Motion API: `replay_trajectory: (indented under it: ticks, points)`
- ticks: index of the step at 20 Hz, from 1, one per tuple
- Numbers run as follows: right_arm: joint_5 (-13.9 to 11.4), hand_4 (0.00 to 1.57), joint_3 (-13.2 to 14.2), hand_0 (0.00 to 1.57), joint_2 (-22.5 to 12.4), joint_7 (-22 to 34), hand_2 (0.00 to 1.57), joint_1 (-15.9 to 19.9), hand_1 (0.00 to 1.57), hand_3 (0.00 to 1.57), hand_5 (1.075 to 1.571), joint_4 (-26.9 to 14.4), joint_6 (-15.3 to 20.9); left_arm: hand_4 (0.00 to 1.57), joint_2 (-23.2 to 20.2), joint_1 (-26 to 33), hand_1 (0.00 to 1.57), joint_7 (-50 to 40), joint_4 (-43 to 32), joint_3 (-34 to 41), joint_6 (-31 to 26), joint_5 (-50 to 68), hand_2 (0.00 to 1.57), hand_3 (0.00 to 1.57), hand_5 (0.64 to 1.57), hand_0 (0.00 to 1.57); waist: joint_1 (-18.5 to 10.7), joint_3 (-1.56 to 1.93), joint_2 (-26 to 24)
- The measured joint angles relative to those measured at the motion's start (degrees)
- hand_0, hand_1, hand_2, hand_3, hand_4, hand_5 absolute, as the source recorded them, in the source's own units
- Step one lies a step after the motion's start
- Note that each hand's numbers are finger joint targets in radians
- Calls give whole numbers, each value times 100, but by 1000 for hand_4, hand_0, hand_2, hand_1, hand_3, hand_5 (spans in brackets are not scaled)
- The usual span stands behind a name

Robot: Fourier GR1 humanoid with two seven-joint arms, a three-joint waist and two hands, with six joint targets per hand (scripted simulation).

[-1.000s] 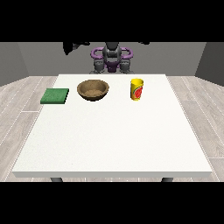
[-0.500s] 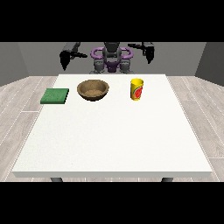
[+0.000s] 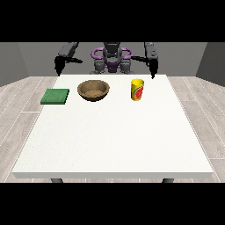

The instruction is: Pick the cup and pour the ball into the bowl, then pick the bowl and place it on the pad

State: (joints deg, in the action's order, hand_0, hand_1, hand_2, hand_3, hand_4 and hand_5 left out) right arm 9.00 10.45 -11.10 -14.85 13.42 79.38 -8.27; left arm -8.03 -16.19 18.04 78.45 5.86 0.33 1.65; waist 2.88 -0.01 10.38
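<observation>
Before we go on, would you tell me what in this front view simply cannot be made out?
- The ball: the yellow cup is seen from the side, so its wall hides whatever is inside.
- Both hands, at the view's left and at the view's right: too small to tell how the fingers lie.
- The bowl: its near wall hides part of its inside.
- The robot's lower body: behind the table.

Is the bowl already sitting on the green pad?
No, the bowl stands on the bare table, apart from the pad lying at its side.
</observation>
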Motion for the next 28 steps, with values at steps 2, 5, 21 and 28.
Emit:
replay_trajectory:
  ticks: [2,5,21,28]
  points:
    - [20,0,18,0,-15,-51,0,79,0,0,1563,-100,-44,0,47,-143,0,303,-384,41,110,-110,0,0,1239,0,54,1,34]
    - [106,0,151,0,-101,-243,0,212,0,0,1564,-380,-161,0,98,-335,0,672,-853,110,219,-187,0,0,1232,0,84,0,150]
    - [326,0,515,0,-574,-846,0,521,0,0,1562,-1265,-754,789,69,-1153,1289,2355,-3189,594,497,-217,1571,1571,1524,1289,301,0,499]
    - [490,0,646,0,-841,-994,0,655,0,0,1556,-1340,-1107,869,-107,-1317,1338,2572,-3415,510,2045,-1069,1571,1571,1506,1338,691,20,767]
